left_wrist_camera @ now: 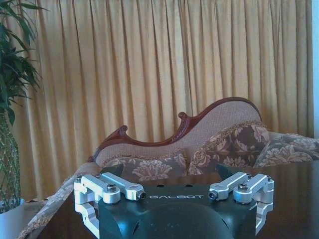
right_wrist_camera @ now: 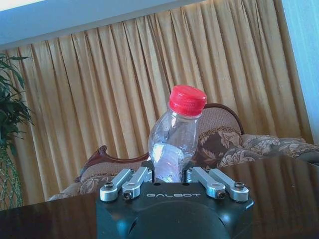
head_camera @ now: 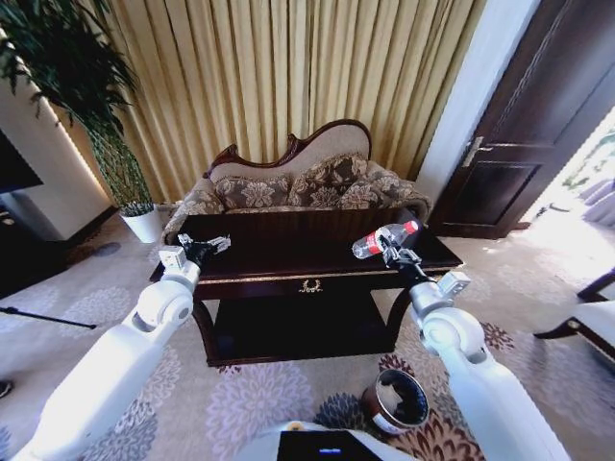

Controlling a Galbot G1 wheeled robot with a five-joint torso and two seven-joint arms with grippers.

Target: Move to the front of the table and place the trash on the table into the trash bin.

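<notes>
Big dark glossy table [head_camera: 288, 264] straight ahead, sofa [head_camera: 307, 187] and curtains [head_camera: 288, 77] behind it. Looks parked right at the front of the surface, so the driving part seems done.

Right gripper [head_camera: 396, 252] up over the right side of the surface, clamped on the clear plastic bottle [head_camera: 384, 238] with the red cap. Held around the middle, cap end pointing away from the wrist, lying roughly sideways in the head view. Probably lifted clear like that so it can swing over to the bin without dragging on the wood.

Left gripper [head_camera: 207, 245] hovering over the left end of the surface, fingers spread, nothing in it. Seems to be just waiting.

Trash bin [head_camera: 397, 401] down on the carpet, front right of the table, near the right arm. Handy spot for a drop from that side. Can't make out anything inside, just a dark interior and shiny rim.
</notes>
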